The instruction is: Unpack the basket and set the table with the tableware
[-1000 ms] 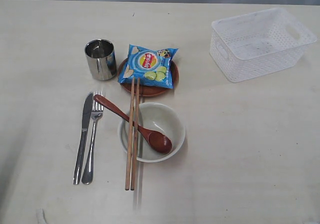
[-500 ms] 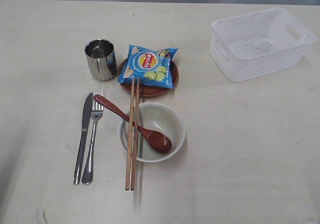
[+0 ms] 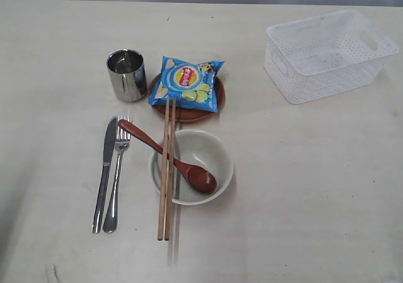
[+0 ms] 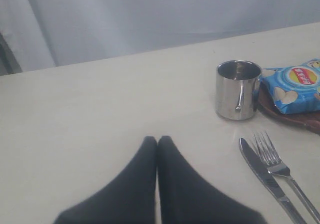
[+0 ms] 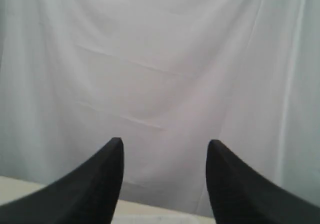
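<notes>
**A:** What is nearest on your left wrist camera?

**B:** My left gripper (image 4: 157, 140), its black fingers pressed together with nothing in them, over the bare table (image 4: 100, 114). Past it lie the knife (image 4: 262, 176) and fork (image 4: 275, 164) side by side. Beyond them the steel cup (image 4: 237, 89) stands upright, and beside it is the chip bag (image 4: 295, 84) on the brown plate (image 4: 295, 117).

**A:** And the right wrist?

**B:** My right gripper (image 5: 165, 144) has its fingers well apart, holding nothing. Behind it is a white curtain (image 5: 160, 59).

**A:** What does only the exterior camera show?

**B:** Right of the fork, the chopsticks (image 3: 165, 188) lie across the bowl (image 3: 214, 147), with their far ends reaching the plate. The wooden spoon (image 3: 179, 165) has its head in the bowl and its handle over the rim toward the fork. Farthest back on the right, the basket (image 3: 315, 84) sits well apart from the setting.
</notes>
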